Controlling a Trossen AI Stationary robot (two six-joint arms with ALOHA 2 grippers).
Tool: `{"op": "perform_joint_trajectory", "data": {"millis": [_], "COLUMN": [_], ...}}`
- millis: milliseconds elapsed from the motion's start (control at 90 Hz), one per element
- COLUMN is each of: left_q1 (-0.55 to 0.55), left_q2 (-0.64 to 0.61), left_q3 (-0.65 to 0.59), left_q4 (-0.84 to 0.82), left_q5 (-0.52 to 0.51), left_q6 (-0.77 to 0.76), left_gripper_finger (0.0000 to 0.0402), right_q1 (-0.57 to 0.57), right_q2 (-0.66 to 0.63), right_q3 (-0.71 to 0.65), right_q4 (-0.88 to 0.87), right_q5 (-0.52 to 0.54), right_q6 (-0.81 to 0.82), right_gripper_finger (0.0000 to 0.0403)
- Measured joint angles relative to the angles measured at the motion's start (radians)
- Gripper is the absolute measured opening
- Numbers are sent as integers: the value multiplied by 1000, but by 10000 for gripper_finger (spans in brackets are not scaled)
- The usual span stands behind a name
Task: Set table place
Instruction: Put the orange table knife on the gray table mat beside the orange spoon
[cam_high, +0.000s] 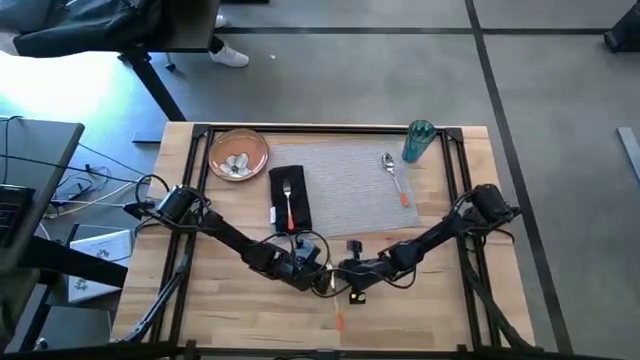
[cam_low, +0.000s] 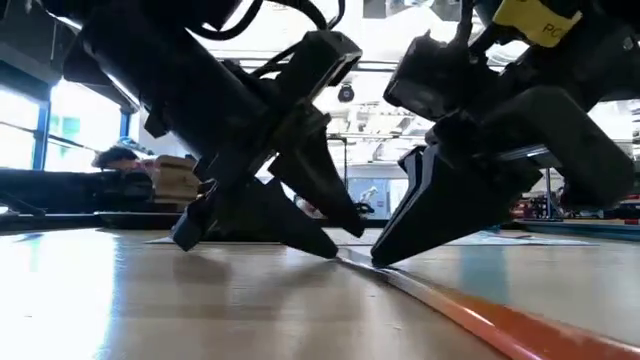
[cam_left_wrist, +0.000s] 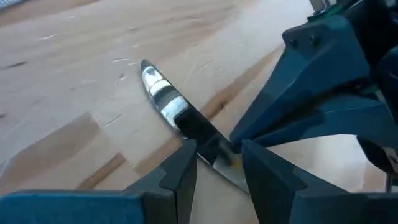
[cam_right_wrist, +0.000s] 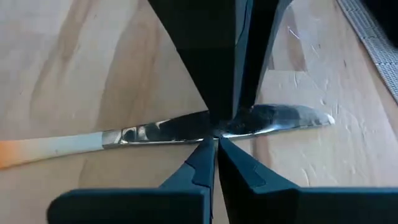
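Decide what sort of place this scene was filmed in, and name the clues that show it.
Probably a robotics lab or workshop, not a dining room. A wooden table with a black rail frame carries two robot arms, loose cables lie on the grey concrete floor beside it, and workbenches with equipment fill the background.

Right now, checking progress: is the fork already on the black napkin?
Yes, the fork lies on the napkin in the high view.

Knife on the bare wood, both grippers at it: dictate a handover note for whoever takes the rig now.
Left gripper: open, straddling the knife blade.
Right gripper: shut, tips against the blade.
Done: fork on napkin, spoon on placemat, cup at its far corner.
To do: knife lies on bare table in front of the placemat; plate sits off the placemat, left of the napkin.
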Motion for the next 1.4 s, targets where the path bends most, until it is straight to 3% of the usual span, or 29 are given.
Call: {"op": "perform_joint_trajectory", "data": {"millis": [378, 589, 1211, 1400], "left_q1": [-18, -38, -22, 0], "left_q2": [-47, -41, 6, 40], "left_q3": [0, 0, 3, 5], "left_q4": [-22, -115, -39, -9], "left_q5": [51, -3, -39, 0], "left_q6": [-49, -145, -207, -273], "left_gripper_finger": [110, 110, 110, 110], "right_q1": [0, -23, -20, -20], "right_q2": [-15, -16, 37, 38], "right_q3": [0, 0, 2, 1], "right_q4": [-1, 27, 56, 60], "right_q5": [19, 27, 40, 39], "right_q6": [-12, -31, -22, -22], "right_gripper_finger": [0, 0, 0, 0]}}
